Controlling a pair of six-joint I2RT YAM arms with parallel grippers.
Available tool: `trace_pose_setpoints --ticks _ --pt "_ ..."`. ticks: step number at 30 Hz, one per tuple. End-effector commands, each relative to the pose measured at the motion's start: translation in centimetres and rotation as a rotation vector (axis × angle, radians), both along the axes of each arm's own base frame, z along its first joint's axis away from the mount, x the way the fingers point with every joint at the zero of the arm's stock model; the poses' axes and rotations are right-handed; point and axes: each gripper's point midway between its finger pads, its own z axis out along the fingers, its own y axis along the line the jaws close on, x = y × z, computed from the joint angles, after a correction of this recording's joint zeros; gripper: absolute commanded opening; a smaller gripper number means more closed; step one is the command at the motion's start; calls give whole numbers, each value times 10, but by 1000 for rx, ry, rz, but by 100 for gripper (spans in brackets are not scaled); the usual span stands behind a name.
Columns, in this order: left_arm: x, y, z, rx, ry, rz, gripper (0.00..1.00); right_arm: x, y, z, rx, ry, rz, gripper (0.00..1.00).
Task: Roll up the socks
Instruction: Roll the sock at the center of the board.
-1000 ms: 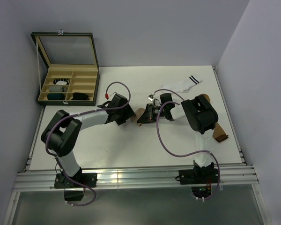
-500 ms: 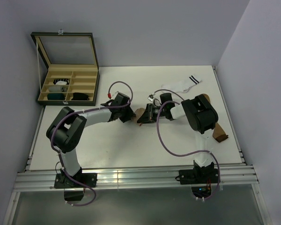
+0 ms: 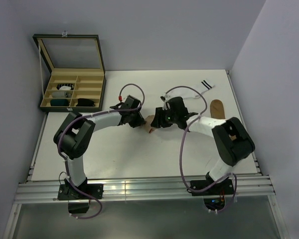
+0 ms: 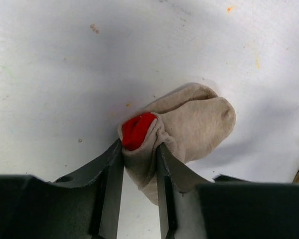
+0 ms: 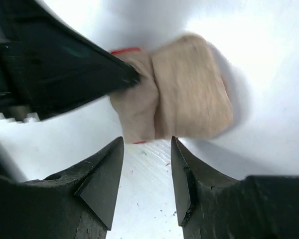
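A beige sock (image 4: 189,124) with a red cuff is rolled into a small bundle mid-table (image 3: 150,123). My left gripper (image 4: 139,147) is shut on the bundle's cuff end, with red fabric (image 4: 138,130) showing between the fingers. My right gripper (image 5: 147,144) is open and empty, just short of the bundle (image 5: 184,94), with nothing between its fingers. A white sock with black stripes (image 3: 204,85) lies at the back right, partly hidden by the right arm's cable. A brown sock (image 3: 217,108) lies at the right.
An open compartment box (image 3: 72,89) stands at the back left with rolled socks in several compartments. The two arms meet mid-table. The table's right edge (image 3: 249,134) runs by the brown sock.
The right arm has swung its elbow right and stretched out, uncovering the brown sock. Its gripper, earlier at the beige sock, now stands open. The left gripper has moved right onto the bundle.
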Motion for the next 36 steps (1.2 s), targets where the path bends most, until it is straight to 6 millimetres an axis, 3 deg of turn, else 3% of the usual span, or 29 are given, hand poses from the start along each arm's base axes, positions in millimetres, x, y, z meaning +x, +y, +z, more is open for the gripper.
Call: trace_pose_setpoints --ticks 1,9,21,28,31,32,35,36 --pt "-20 21 -34 146 103 -62 34 13 -17 13 -239 -228 -72 50" --pt "-16 16 -29 161 101 -121 34 6 19 25 -393 -426 -2 52" --pt "-17 11 -31 145 112 -142 35 -3 49 -10 -527 -499 68 52" --pt "-16 10 -31 146 106 -148 35 -5 43 -38 -647 -490 75 51" --pt "-15 9 -27 139 98 -144 36 -8 37 -48 -673 -464 66 36" --pt "-15 9 -26 136 94 -144 36 -11 34 -51 -679 -450 64 23" --pt "-12 5 -15 97 84 -148 41 -19 38 -53 -637 -414 93 0" --pt "-10 6 -7 84 67 -143 43 -21 41 -51 -607 -401 103 0"
